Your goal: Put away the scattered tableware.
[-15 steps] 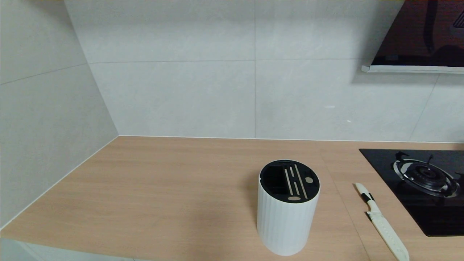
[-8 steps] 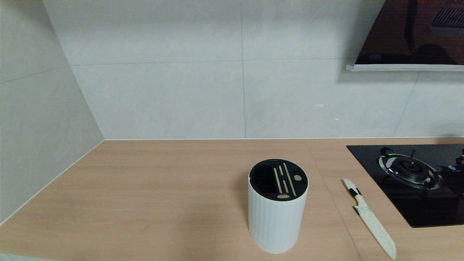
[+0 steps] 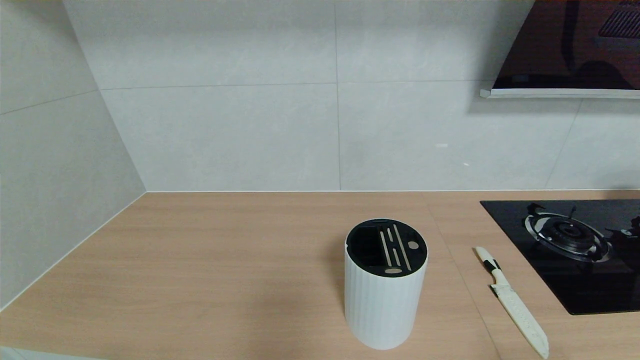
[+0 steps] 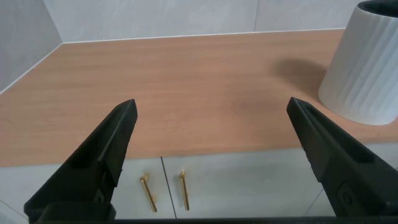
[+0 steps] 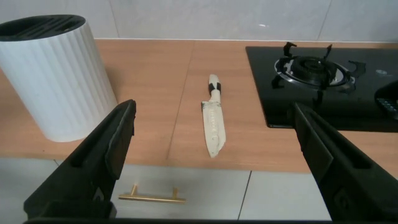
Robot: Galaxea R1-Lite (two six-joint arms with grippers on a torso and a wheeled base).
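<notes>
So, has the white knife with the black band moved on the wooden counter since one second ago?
No. The white knife keeps the same gap to the black hob and the white ribbed holder; only the camera shifted.

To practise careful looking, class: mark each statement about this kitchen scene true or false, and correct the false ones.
1. The knife lies flat on the counter. True.
2. The holder lies on its side. False: it stands upright.
3. The knife is between the holder and the stove. True.
4. The right tool grips the knife. False: it is open and holds nothing.
5. The left tool is open. True.
</notes>
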